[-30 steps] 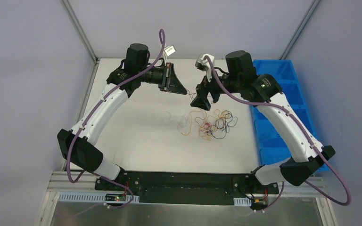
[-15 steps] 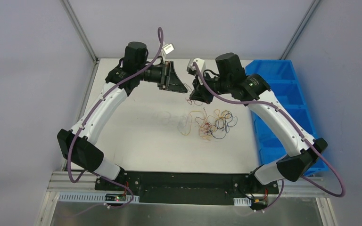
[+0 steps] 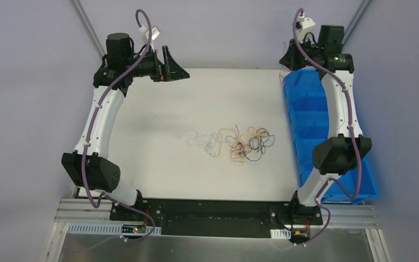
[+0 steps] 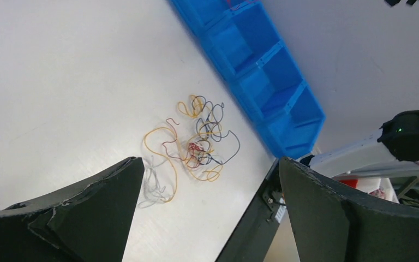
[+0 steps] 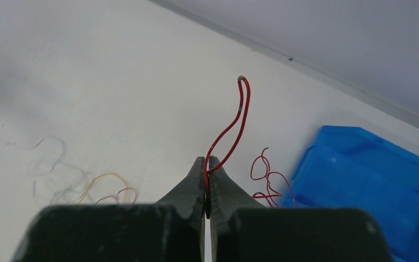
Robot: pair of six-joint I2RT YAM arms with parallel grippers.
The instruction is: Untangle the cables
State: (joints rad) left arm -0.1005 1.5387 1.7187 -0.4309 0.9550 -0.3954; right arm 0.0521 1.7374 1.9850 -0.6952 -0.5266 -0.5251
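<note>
The white desk [image 3: 158, 136] spreads out below both my pincers, and the blue bin [image 3: 311, 125] runs along its edge, below and to the right of my right pincer [image 5: 206, 162]. My left pincer [image 4: 210, 161] is released, its fingers spread wide, high over the desk's far side. The cables [image 4: 196, 144] lie well below it in a loose tangle of orange, red, dark and white loops, seen between its fingers. My right pincer is clenched, grasping one red cable [image 5: 241, 117] that arcs up beyond its tips, well apart from the tangle.
</note>
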